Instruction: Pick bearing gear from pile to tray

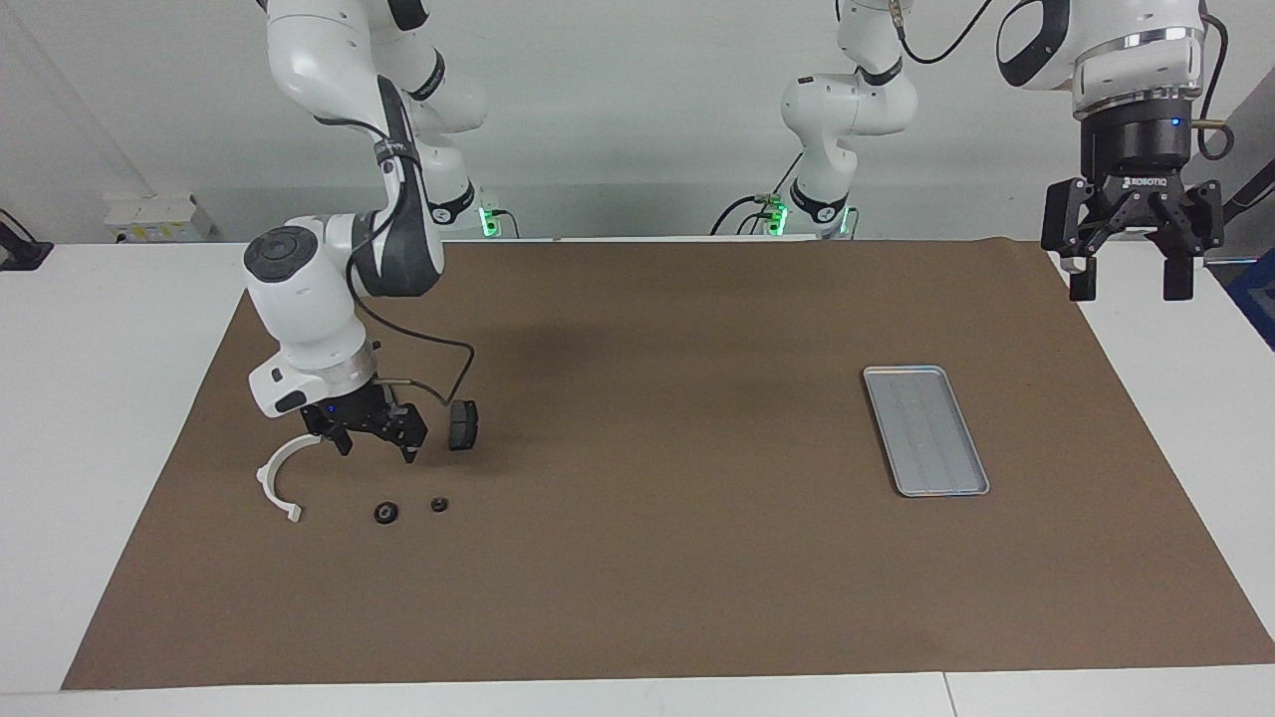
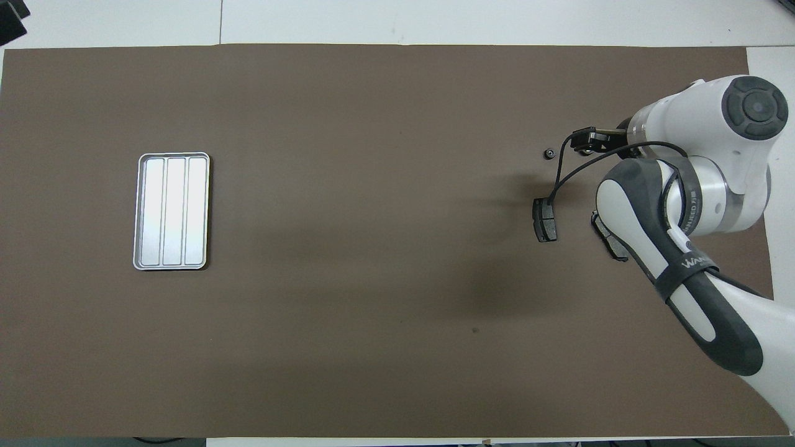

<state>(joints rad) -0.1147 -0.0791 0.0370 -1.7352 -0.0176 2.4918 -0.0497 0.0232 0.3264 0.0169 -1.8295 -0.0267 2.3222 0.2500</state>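
Note:
The pile lies at the right arm's end of the table: a white curved bracket, a dark brake pad, a second pad half under the arm, and two small black round pieces, a ring and a smaller one. My right gripper hangs open a little more than a hand's breadth above the mat, over the pile beside the bracket, and hides the ring from above. The silver tray lies bare toward the left arm's end. My left gripper waits open, high over the mat's corner.
A brown mat covers most of the white table. The right arm's cable loops down close to the first brake pad. The arm's elbow leans over the pile's end of the mat.

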